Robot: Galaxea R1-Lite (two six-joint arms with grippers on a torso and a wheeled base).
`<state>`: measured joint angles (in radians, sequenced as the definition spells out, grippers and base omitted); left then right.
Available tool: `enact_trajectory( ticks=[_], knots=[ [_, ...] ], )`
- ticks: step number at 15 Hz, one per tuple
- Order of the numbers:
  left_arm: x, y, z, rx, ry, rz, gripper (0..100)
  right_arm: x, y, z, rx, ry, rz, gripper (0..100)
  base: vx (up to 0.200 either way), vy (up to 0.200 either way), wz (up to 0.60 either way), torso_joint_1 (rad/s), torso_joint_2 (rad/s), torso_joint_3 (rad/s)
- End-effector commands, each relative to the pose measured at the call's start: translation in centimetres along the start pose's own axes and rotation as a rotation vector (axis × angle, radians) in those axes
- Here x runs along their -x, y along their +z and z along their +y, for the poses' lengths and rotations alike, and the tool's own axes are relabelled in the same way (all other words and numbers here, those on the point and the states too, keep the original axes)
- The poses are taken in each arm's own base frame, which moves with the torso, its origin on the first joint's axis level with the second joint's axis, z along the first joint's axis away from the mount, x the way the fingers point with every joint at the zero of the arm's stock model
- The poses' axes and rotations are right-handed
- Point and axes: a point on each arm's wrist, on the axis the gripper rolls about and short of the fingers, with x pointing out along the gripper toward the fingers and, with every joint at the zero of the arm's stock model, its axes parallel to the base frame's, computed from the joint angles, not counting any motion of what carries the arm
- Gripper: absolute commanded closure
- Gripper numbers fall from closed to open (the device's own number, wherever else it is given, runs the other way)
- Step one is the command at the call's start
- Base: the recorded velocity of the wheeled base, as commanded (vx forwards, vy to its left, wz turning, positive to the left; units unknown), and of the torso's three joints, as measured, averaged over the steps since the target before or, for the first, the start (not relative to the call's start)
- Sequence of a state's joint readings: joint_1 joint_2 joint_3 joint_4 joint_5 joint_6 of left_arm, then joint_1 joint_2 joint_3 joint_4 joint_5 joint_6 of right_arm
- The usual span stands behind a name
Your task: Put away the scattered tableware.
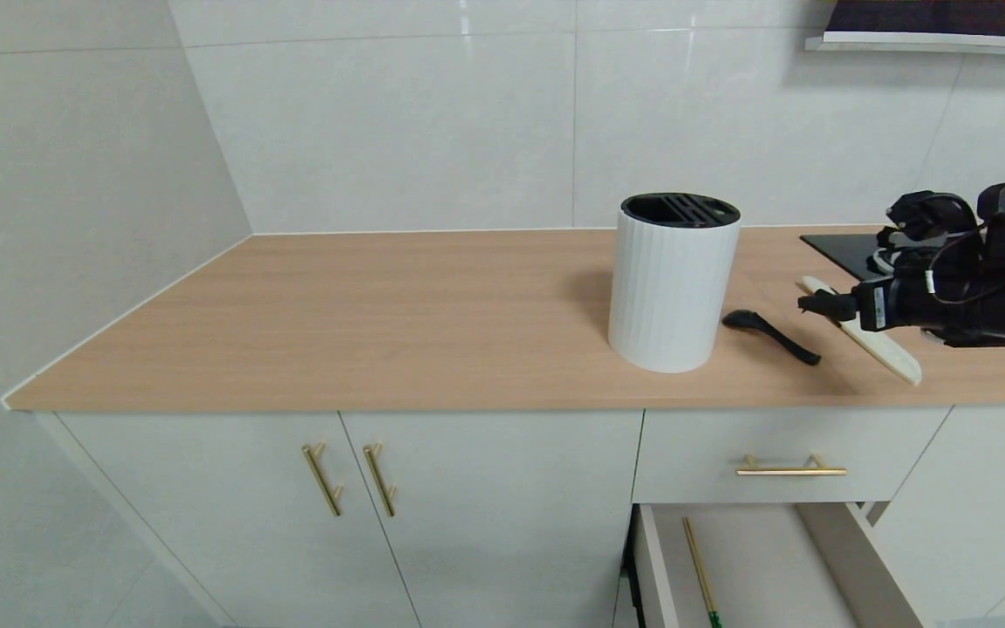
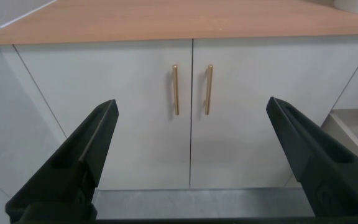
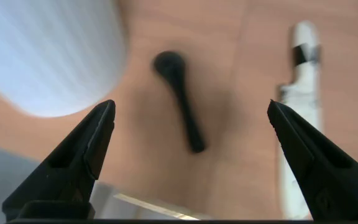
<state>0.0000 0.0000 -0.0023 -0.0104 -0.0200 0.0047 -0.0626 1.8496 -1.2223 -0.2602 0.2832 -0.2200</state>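
While right end effector (image 3: 190, 107) gapes empty near black spoon (image 1: 773, 337), left end effector (image 2: 191, 102) empty, wide open

Black spoon (image 3: 180, 102) beside white holder (image 3: 48, 56)

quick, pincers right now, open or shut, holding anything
Left pincer: open, empty, facing the doors.
Right pincer: open, empty, above the spoon.
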Motion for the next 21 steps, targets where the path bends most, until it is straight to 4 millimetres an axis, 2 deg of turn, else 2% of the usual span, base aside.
enact_trajectory(
  ticks=[1, 3, 8, 21],
  knots=[
    [0.0, 0.0, 0.0, 0.000, 0.000, 0.002, 0, -3.0, -0.9, -0.8, 0.009, 0.010, 0.035, 0, 0.000, 0.000, 0.00, 0.000, 0.00, 0.000],
    [0.0, 0.0, 0.0, 0.000, 0.000, 0.002, 0, -3.3, -1.1, -0.9, 0.017, 0.014, 0.038, 0, 0.000, 0.000, 0.00, 0.000, 0.00, 0.000],
    [0.0, 0.0, 0.0, 0.000, 0.000, 0.002, 0, -5.9, -2.7, -0.6, 0.020, 0.038, 0.086, 0, 0.000, 0.000, 0.00, 0.000, 0.00, 0.000],
    [0.0, 0.0, 0.0, 0.000, 0.000, 0.000, 0, -9.0, -5.0, -0.5, 0.011, 0.060, 0.135, 0, 0.000, 0.000, 0.00, 0.000, 0.00, 0.000]
  ],
)
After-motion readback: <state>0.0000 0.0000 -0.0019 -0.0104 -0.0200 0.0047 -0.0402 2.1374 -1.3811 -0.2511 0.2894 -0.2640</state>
